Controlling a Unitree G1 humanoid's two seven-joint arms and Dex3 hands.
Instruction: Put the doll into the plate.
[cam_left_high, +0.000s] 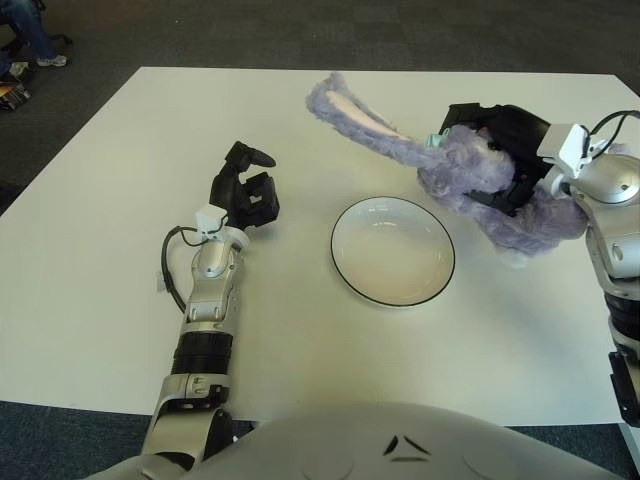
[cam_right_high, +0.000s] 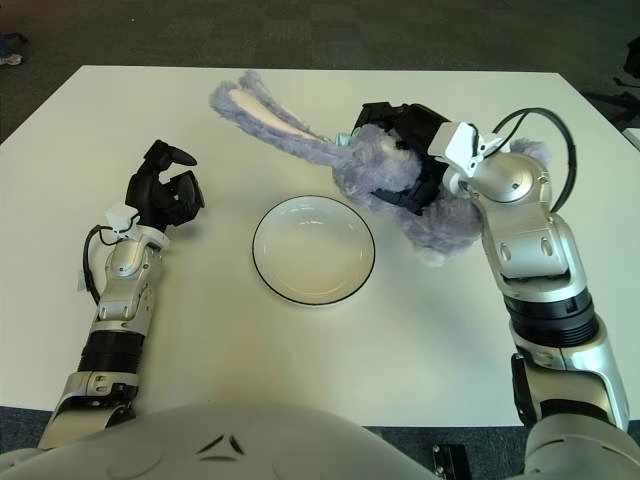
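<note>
A purple plush rabbit doll (cam_left_high: 465, 170) with long pink-lined ears (cam_left_high: 345, 110) is held above the table by my right hand (cam_left_high: 500, 150), whose black fingers are shut around its body. The doll hangs just right of and behind the white plate with a dark rim (cam_left_high: 393, 250), its ears stretching left past the plate's far edge. In the right eye view the same doll (cam_right_high: 385, 170) sits up and to the right of the plate (cam_right_high: 313, 249). My left hand (cam_left_high: 243, 190) shows left of the plate, fingers curled, holding nothing.
The white table (cam_left_high: 120, 160) spreads around the plate, with dark carpet beyond its far edge. A seated person's legs and shoes (cam_left_high: 35, 40) show at the far left corner of the room.
</note>
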